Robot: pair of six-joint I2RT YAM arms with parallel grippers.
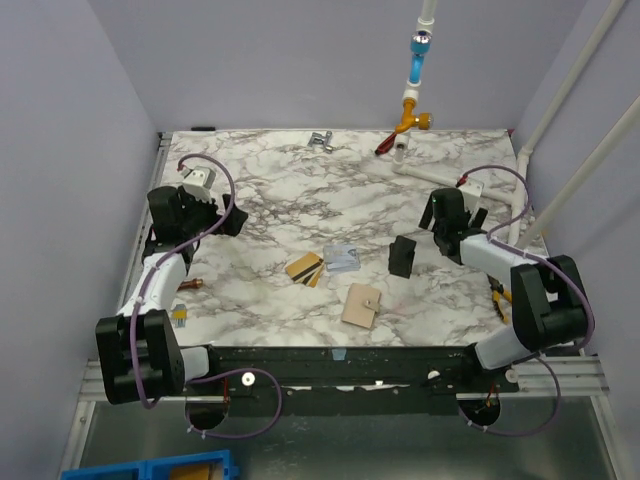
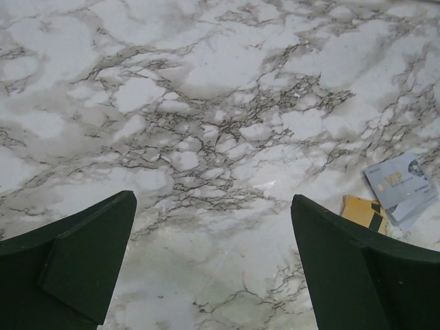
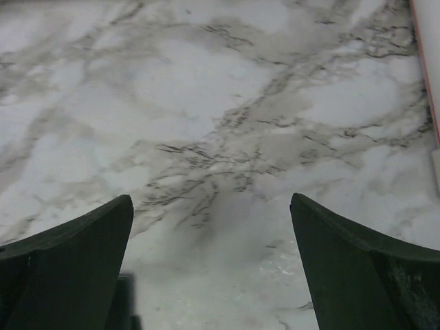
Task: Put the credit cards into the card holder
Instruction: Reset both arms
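Gold-tan credit cards [image 1: 304, 268] lie fanned at mid-table, and a pale grey-blue card [image 1: 341, 258] lies just to their right. The tan card holder [image 1: 361, 305] lies flat nearer the front, its snap showing. My left gripper [image 1: 200, 215] hovers at the left, well away from the cards. In its wrist view it is open [image 2: 213, 199] over bare marble, with the grey card [image 2: 401, 187] and a gold card [image 2: 362, 211] at the right edge. My right gripper [image 1: 442, 232] is raised at the right, open [image 3: 212, 199] with nothing between its fingers.
A flat black item lies right of the cards, close to my right gripper. At the back edge are a metal fitting [image 1: 321, 140], a red-handled tool [image 1: 385, 145] and a white pipe [image 1: 430, 172]. Small parts [image 1: 180, 318] lie front left.
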